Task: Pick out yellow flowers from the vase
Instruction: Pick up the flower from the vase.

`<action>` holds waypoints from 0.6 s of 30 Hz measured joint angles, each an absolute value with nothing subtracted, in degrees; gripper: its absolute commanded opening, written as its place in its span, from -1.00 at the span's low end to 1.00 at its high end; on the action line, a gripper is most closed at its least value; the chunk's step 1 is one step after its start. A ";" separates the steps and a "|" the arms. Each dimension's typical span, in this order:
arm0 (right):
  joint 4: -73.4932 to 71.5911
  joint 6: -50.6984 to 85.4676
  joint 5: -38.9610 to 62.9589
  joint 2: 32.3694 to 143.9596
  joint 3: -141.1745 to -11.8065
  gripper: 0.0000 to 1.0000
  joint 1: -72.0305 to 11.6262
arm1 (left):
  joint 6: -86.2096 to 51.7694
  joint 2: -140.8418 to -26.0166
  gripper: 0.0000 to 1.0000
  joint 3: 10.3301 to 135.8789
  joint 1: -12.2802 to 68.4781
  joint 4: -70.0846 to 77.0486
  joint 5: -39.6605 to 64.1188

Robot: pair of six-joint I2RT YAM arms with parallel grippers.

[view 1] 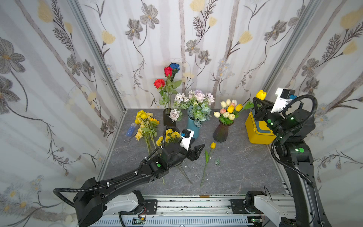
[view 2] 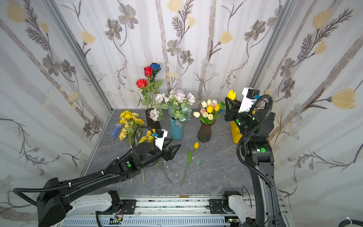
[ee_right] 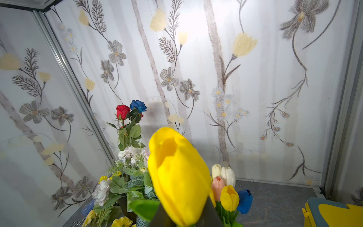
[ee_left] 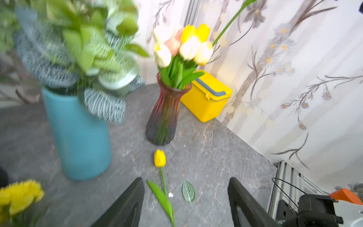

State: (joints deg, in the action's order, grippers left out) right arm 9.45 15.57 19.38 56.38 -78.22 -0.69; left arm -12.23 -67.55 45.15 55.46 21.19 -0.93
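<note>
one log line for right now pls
left gripper: open, empty, above table near loose tulip | right gripper: shut on held tulip, raised near yellow box | tulip vase: yellow tulips inside

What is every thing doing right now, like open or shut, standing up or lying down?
right gripper: shut on held yellow tulip, raised.
left gripper: open, empty.
lying yellow tulip: flat on table.
yellow bunch: lying on table.
ribbed vase: upright, holding tulips.
blue vase: upright, full.
yellow box: lid shut.
</note>
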 measured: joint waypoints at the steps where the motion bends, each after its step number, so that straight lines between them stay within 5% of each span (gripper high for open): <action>1: 10.90 15.62 19.66 56.31 -79.50 -0.68 -0.69 | -10.33 -68.75 0.41 46.83 55.46 22.28 -0.23; 8: 19.20 16.88 25.26 54.70 -84.58 -0.69 -0.69 | 2.55 -80.27 0.42 63.02 55.46 26.92 4.99; 18: 21.96 18.26 32.42 53.80 -86.80 -0.69 -0.75 | 11.07 -98.67 0.15 84.86 55.86 22.41 12.34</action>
